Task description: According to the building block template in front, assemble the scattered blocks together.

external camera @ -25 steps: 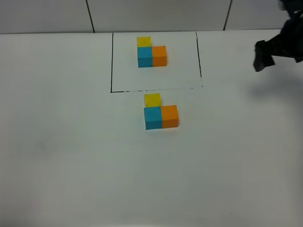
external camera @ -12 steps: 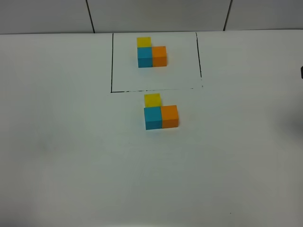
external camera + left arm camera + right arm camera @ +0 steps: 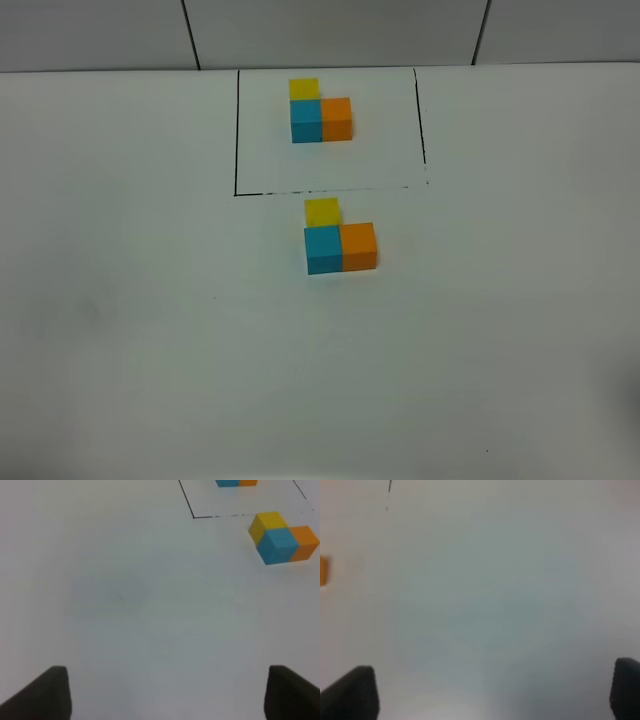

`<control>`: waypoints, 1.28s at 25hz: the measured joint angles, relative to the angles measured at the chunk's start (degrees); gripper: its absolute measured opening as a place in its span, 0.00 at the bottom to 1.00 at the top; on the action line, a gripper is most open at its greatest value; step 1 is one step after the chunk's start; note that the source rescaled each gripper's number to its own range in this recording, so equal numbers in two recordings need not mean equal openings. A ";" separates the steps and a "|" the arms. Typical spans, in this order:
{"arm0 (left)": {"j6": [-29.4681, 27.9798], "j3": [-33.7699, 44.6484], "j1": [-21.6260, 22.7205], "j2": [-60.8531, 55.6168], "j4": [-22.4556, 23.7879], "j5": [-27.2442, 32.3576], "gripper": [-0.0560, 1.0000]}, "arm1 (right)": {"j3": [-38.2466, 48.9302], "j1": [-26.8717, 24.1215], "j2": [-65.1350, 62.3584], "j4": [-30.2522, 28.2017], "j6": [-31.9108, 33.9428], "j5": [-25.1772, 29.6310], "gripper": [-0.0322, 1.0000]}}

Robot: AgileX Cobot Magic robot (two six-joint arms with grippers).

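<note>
On the white table (image 3: pixel 140 330), seen from the high camera, the building block template (image 3: pixel 320 112) sits near the far edge inside a thin black outline (image 3: pixel 237 130): yellow cube behind, sky-blue cube in front of it, orange cube touching the blue one's right side, forming an L. Just in front of the outline's near line lie the scattered blocks, joined in the same L. Yellow block (image 3: pixel 322 211) is at the back, just beside the drawn line; sky-blue block (image 3: pixel 323 250) touches its front; orange block (image 3: pixel 358 246) touches the blue block's right face. All three rest flat on the table, with no gap visible between them.

Neither arm appears in the high view.

Left wrist view: left gripper (image 3: pixel 167 692) shows only two dark fingertips (image 3: pixel 42 695) at the frame's lower corners, spread wide apart, nothing between them but bare table. The assembled trio (image 3: pixel 282 537) sits well away from the claw, with a corner of the outline (image 3: pixel 192 515) and the edge of the template (image 3: pixel 235 482) beyond.

Right wrist view: blurred. Right gripper (image 3: pixel 495 692) likewise shows two dark fingertips (image 3: pixel 352 695) spread wide, holding nothing. A sliver of the orange block (image 3: pixel 322 570) shows at the frame edge, well apart from the claw.
</note>
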 joint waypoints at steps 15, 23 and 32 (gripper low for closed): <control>0.00 0.00 0.00 0.00 0.00 0.00 0.68 | 6.97 0.00 -21.79 1.37 6.89 12.55 0.88; 0.00 0.00 0.00 0.00 0.00 0.00 0.68 | 8.37 2.89 -24.84 0.85 1.23 10.27 0.87; 0.00 0.00 0.00 0.00 0.00 0.00 0.68 | 8.43 6.19 -31.39 0.30 1.88 10.05 0.85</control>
